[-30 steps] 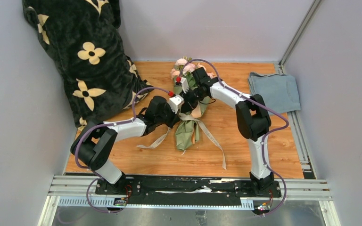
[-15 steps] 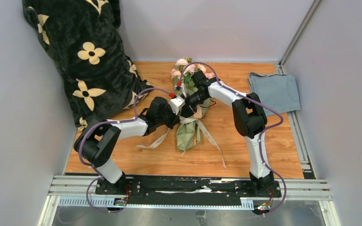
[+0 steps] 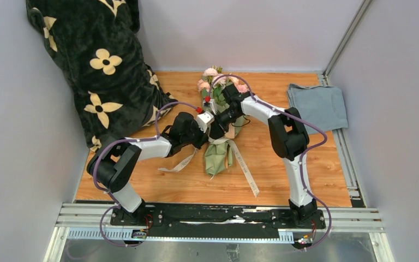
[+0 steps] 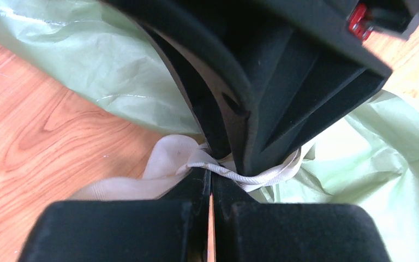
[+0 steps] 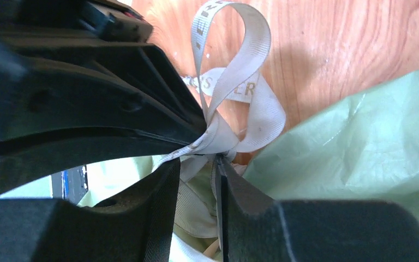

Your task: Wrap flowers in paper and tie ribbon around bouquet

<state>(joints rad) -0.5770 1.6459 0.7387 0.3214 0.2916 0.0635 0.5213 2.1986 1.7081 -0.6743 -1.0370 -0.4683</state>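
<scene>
Cream-beige ribbon trails in two loose tails toward the near edge of the table, one on each side of the bouquet. The bouquet lies about mid-table, its narrow stem end pointing at the near edge. The sage-green paper is closed around the stems, so the wrapping looks done to me.

Just beyond, at the waist of the cone, both arms meet over the ribbon, which is gathered into a crossing with a loop standing up from it. The left gripper has its fingers pressed together, pinching a strand of ribbon at their tips. The right gripper faces it, nearly touching. Its fingers stand apart with the knotted ribbon lying loose in the gap, gripping nothing that I can see.

I judge the tie to be at its last stage. A knot seems formed, but I cannot tell whether it is pulled snug or a bow is yet to be made.

Farther on, the flowers fan out toward the far edge. A black flower-print blanket fills the far left corner, and a folded blue-grey cloth lies by the far right corner.
</scene>
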